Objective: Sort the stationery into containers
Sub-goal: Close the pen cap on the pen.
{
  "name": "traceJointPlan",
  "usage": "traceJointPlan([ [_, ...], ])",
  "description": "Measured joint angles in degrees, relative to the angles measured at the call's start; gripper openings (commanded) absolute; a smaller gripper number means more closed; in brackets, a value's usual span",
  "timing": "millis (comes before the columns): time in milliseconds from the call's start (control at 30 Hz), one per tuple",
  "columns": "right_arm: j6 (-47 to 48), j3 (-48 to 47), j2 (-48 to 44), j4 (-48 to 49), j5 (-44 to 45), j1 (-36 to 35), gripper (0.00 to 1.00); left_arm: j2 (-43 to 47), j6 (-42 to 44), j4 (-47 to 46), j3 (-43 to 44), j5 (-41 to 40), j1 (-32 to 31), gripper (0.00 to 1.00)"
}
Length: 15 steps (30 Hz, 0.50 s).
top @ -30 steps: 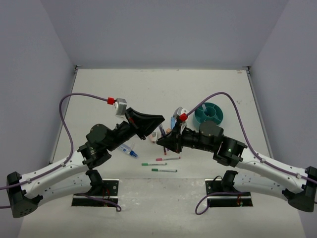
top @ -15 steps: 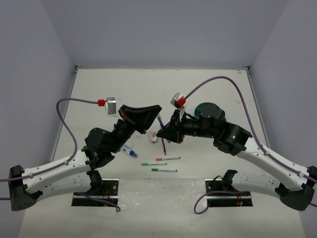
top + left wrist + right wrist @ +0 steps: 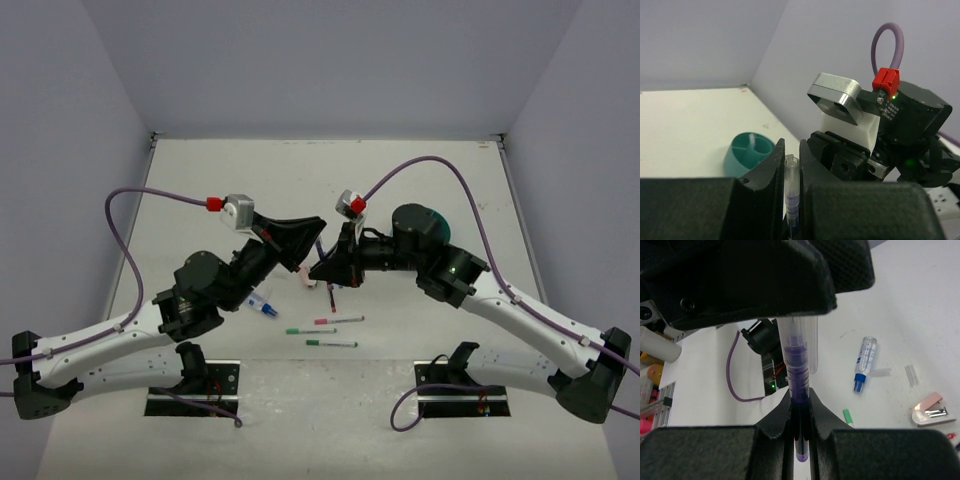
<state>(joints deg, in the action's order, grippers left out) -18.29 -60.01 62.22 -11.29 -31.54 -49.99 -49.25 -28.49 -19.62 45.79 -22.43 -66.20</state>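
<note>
A purple pen (image 3: 799, 371) with a clear cap (image 3: 791, 172) is held between both grippers above the table. My right gripper (image 3: 800, 412) is shut on its dark barrel. My left gripper (image 3: 791, 162) is shut on its clear cap end. In the top view the left gripper (image 3: 312, 238) and the right gripper (image 3: 327, 268) meet tip to tip at the table's middle. The teal divided cup (image 3: 748, 150) stands on the table beyond them, and in the top view only a sliver of it (image 3: 444, 231) shows behind the right arm.
On the table below lie a clear blue-capped tube (image 3: 262, 303), also in the right wrist view (image 3: 863, 362), a pink pen (image 3: 340, 320), two green pens (image 3: 312, 330) (image 3: 333, 343) and a small pink item (image 3: 929, 407). The arm bases sit at the near edge.
The right gripper still holds the pen and has hardly moved. The left gripper has come across to it and closed on the pen's cap end.
</note>
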Motion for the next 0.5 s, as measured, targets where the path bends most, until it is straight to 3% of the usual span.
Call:
traceJointPlan([
  [200,-0.2,8.5,-0.3,13.2,-1.6,0.1,0.02,-0.1,5.6,13.6,5.4,-0.9,-1.2,0.00],
  [300,-0.2,11.2,-0.3,17.7,-2.7,0.1,0.25,0.1,6.5,17.0,6.6,-1.2,-1.7,0.00],
  [400,-1.2,13.1,-0.5,21.2,-2.5,0.5,0.34,0.1,7.3,19.0,7.6,0.0,-2.4,0.00],
  [500,-2.2,13.8,-0.9,22.7,-2.4,1.6,0.37,0.1,8.1,19.6,8.2,1.1,-2.9,0.00],
])
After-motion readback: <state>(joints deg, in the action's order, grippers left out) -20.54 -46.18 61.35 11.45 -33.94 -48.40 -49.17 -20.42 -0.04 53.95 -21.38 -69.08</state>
